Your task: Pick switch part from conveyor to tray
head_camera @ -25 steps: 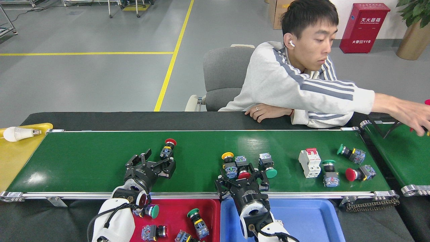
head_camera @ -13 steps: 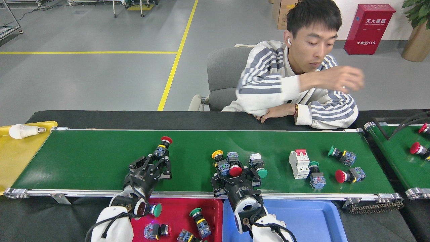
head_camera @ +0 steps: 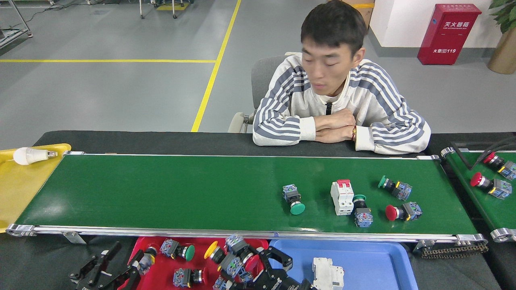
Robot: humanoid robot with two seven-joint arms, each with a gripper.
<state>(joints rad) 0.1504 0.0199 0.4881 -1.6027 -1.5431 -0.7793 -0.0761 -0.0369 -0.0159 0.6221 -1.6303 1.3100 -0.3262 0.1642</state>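
The conveyor [head_camera: 161,193] carries a green-button switch part [head_camera: 293,199], a white circuit breaker [head_camera: 342,196], another green-button part [head_camera: 362,211], a third green one [head_camera: 395,187] and a red-button part [head_camera: 403,211]. The red tray [head_camera: 201,264] holds several switch parts. My left gripper [head_camera: 115,269] is open at the tray's left edge, with a small switch part [head_camera: 147,256] at its fingertip. My right gripper [head_camera: 252,269] is over the tray's right edge. Its fingers stand wide around a yellow-button [head_camera: 212,252] and a red-button part [head_camera: 252,264]. Whether they grip these is unclear.
A blue tray [head_camera: 375,266] beside the red one holds a white breaker [head_camera: 327,274]. A person [head_camera: 334,108] leans with folded arms on the table's far edge. A yellow tray [head_camera: 20,189] with a bulb [head_camera: 28,155] sits left. A second green belt [head_camera: 483,193] at right carries red-button parts.
Both arms pulled back from the belt to the trays. The red-button part and the yellow and red cluster left the belt for the red tray. The person folded both arms.
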